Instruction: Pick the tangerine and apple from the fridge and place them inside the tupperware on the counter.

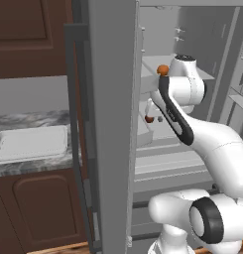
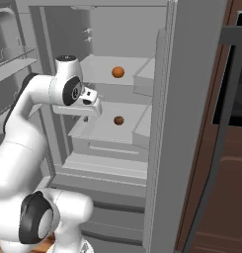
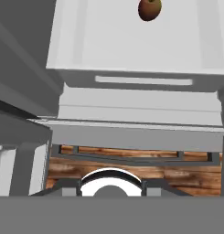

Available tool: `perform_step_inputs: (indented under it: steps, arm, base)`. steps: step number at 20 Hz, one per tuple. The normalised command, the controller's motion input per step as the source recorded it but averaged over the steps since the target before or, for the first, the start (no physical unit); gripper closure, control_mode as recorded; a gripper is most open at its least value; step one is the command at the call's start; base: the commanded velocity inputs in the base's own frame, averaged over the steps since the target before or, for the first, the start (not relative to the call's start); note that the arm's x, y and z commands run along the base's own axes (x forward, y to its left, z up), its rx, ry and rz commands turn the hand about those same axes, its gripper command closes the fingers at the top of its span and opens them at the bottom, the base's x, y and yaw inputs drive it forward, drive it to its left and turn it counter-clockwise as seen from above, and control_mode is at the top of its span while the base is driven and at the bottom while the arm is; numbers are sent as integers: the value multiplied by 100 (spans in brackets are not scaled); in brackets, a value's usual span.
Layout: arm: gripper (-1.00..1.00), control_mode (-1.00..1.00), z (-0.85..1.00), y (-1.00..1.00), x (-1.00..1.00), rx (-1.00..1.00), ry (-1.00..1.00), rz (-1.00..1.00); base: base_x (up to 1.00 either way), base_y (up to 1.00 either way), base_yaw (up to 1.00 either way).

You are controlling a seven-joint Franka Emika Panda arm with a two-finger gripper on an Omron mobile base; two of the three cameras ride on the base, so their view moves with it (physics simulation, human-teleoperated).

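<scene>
While hanging open and empty inside the open fridge [image 2: 157, 123], pointed down over the near edge of the lower shelf [image 2: 100, 129]: so stood the gripper [image 2: 86, 118], well left of and nearer than the apple [image 2: 118, 120]. Nothing held between the jaws. From the hand camera, saw the apple [image 3: 149, 9] far up the shelf [image 3: 131, 41], well beyond the hand. Higher up, on the upper shelf [image 2: 105, 66], lay the tangerine [image 2: 118, 72], untouched. Out to the left, past the fridge door [image 1: 108, 124], sat the tupperware [image 1: 31, 143] on the counter [image 1: 24, 166], with no fruit in it.

Judged the step in hand to be the reach for the first fruit, likely the apple, with nothing yet picked. Next called for: keeping the jaws open, pushing deeper and rightward over the shelf, lowering around the apple, then closing. Round fruit, so prone to roll if nudged off-centre.
</scene>
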Motion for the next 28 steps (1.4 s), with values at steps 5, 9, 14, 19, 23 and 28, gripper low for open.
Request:
perform_step_inputs:
  steps: [5,9,14,19,23,28]
  arm:
    - [-100,-100,4,-7,-31,0,-19,0]
    - [-100,-100,12,-22,-40,0,-40,0]
    - [-100,-100,24,-31,-20,-4,-34,0]
    - [-100,-100,46,-14,-2,-6,-33,0]
    - [-100,-100,51,-7,0,-2,-20,-2]
    - [-100,-100,55,-6,0,0,-5,-9]
  base:
    - [0,0,0]
    - [0,0,0]
    - [0,0,0]
    - [0,0,0]
    - [0,0,0]
    - [0,0,0]
